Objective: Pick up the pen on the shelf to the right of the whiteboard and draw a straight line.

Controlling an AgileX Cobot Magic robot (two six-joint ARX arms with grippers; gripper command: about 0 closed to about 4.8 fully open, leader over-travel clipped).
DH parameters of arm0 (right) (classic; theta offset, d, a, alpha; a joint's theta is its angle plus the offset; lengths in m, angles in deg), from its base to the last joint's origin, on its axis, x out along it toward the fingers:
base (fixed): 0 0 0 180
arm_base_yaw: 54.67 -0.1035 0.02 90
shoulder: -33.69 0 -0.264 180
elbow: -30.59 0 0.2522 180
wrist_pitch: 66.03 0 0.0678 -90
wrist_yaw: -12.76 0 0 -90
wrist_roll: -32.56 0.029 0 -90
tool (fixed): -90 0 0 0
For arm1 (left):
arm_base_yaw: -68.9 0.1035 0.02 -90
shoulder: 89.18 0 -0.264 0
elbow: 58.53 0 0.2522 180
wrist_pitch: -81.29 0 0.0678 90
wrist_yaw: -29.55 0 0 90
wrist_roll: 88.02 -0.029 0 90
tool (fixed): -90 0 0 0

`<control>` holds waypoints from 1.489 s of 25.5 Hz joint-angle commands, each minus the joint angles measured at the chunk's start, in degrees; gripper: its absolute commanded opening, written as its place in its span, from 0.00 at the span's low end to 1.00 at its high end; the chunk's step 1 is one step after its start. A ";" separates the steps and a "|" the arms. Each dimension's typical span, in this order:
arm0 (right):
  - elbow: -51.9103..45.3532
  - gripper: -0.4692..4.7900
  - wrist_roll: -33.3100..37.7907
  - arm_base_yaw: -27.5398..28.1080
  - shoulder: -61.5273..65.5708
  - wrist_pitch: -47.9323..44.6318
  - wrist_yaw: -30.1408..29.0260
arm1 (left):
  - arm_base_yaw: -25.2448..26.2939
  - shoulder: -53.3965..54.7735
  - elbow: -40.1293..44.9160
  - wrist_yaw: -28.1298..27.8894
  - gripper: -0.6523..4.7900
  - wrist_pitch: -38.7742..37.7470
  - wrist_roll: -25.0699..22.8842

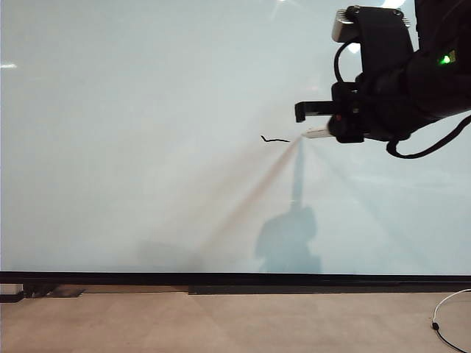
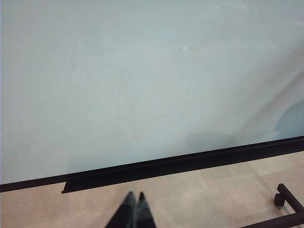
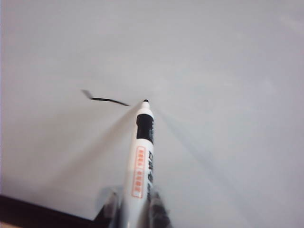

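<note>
The whiteboard [image 1: 147, 132] fills most of the exterior view, with a black strip along its lower edge. My right gripper [image 1: 324, 123] is up at the right, shut on the pen [image 1: 315, 133], a white marker with a dark tip. In the right wrist view the pen [image 3: 141, 156] sticks out between the fingers, and its tip is at the board just right of the line [image 3: 107, 99]. That line [image 1: 274, 139] is a short black wavy stroke. My left gripper [image 2: 134, 197] is shut and empty, held up level in front of the whiteboard [image 2: 142, 85].
A black rail [image 1: 235, 279] runs under the board, with tan floor [image 1: 221, 323] below it. A white cable [image 1: 445, 323] lies on the floor at the lower right. The left wrist view has a black frame foot with a caster [image 2: 285, 199] on the floor.
</note>
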 commanded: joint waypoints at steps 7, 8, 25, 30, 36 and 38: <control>0.31 0.08 1.07 0.37 0.09 -1.29 -4.13 | -0.04 0.00 -0.20 0.42 0.11 0.76 -0.02; 0.37 0.08 1.07 0.44 0.24 -1.29 -4.33 | -0.04 0.00 -0.20 0.42 0.11 0.79 -0.02; 1.03 0.08 1.07 3.28 1.62 -0.85 -1.79 | -0.04 0.00 -0.20 0.42 0.11 0.81 0.00; 0.70 0.08 -0.13 3.69 1.44 -0.96 -0.96 | -0.04 0.00 -0.20 0.42 0.11 0.79 0.00; -0.22 0.08 -1.97 3.85 -0.02 -0.85 0.92 | -0.04 0.00 -0.20 0.42 0.11 0.79 -0.02; -0.52 0.08 -2.08 4.37 -0.33 -0.83 1.16 | -0.04 0.00 -0.22 0.44 0.11 0.76 0.00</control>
